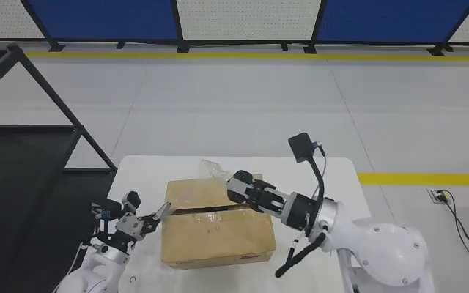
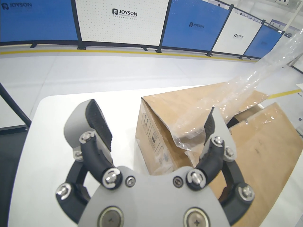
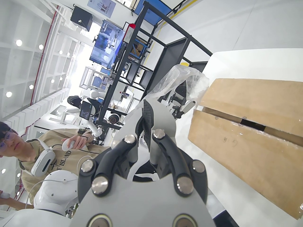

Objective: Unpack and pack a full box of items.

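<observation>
Cardboard box (image 1: pixel 220 227) is upright in the middle of the white table (image 1: pixel 146 172). Both top flaps are folded down, with a narrow dark slit between them and glossy tape patches on the flap faces.

Right gripper (image 1: pixel 233 184) is above the far flap, near the middle of the box. Its fingers are pressed together and pinch clear plastic film (image 1: pixel 212 170). In the right wrist view the film (image 3: pixel 184 81) bunches out past the closed tips of that gripper (image 3: pixel 144 115), off the box's (image 3: pixel 248 124) edge and above the table.

Left gripper (image 1: pixel 155 217) is at the box's left side, just off the near-left top corner, above the tabletop. Jaws are spread wide with nothing clamped between the pads. In the left wrist view this gripper (image 2: pixel 155 128) straddles the box (image 2: pixel 260 138) corner: one finger (image 2: pixel 98 124) is over bare table (image 2: pixel 59 124), the other is at the top edge of the box.

Same view: the film (image 2: pixel 248 79) runs as a stretched, crinkled strip from that box corner up and away. Its loose lower end lies on the corner right beside the box-side finger. It probably touches that finger, but the overlap is too cluttered to confirm contact.

Around the table: a black metal rack (image 1: pixel 44 95) off the left edge, grey floor with a yellow line, and blue and white partition panels (image 1: pixel 249 18) along the far side.
</observation>
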`<control>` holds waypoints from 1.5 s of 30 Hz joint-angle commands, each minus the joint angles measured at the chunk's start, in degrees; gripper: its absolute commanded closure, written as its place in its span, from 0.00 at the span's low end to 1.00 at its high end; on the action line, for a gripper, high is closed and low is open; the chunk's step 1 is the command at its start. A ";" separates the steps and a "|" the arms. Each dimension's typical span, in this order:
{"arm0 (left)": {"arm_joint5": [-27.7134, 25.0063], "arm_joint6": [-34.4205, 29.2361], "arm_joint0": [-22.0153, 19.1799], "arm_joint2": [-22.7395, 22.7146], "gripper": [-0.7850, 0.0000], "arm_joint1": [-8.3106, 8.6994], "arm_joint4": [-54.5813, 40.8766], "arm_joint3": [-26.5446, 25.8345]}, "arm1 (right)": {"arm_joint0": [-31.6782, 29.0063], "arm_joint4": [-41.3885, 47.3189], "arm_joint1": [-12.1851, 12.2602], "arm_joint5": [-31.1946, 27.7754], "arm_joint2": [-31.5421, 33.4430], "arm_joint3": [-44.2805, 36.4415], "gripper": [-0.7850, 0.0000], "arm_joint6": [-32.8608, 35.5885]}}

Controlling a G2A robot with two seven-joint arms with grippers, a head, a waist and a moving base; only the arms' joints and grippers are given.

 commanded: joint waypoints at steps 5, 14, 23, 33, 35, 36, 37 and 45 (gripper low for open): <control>1.99 -0.30 -1.54 2.08 0.00 -0.29 2.43 1.59 | -2.53 0.26 0.72 1.80 0.82 -1.41 1.00 -0.97; 1.46 -1.95 -2.26 2.62 0.00 -0.36 2.86 2.44 | -4.54 0.07 1.84 4.04 1.64 -2.19 1.00 -1.24; 0.01 -4.13 -2.45 1.76 0.00 -0.24 2.05 2.65 | -7.25 0.92 2.89 5.70 3.53 -4.18 1.00 -2.93; -0.54 -5.34 -3.40 1.86 0.00 -0.22 2.16 3.39 | -10.70 1.65 4.02 7.55 5.27 -5.81 1.00 -5.01; -0.55 -5.41 -3.59 1.92 0.00 -0.23 2.14 3.53 | -11.09 2.33 4.22 7.29 5.50 -5.88 1.00 -5.22; -0.51 -5.45 -3.67 1.94 0.00 -0.23 2.21 3.60 | -11.26 2.67 4.32 7.14 5.58 -5.90 1.00 -5.28; -0.56 -5.53 -3.73 2.01 0.00 -0.24 2.29 3.67 | -11.42 2.89 4.42 7.06 5.67 -5.93 1.00 -5.45; -0.67 -6.14 -4.25 2.52 0.00 -0.28 2.48 4.49 | -11.69 2.73 5.43 8.79 6.19 -4.43 1.00 -4.33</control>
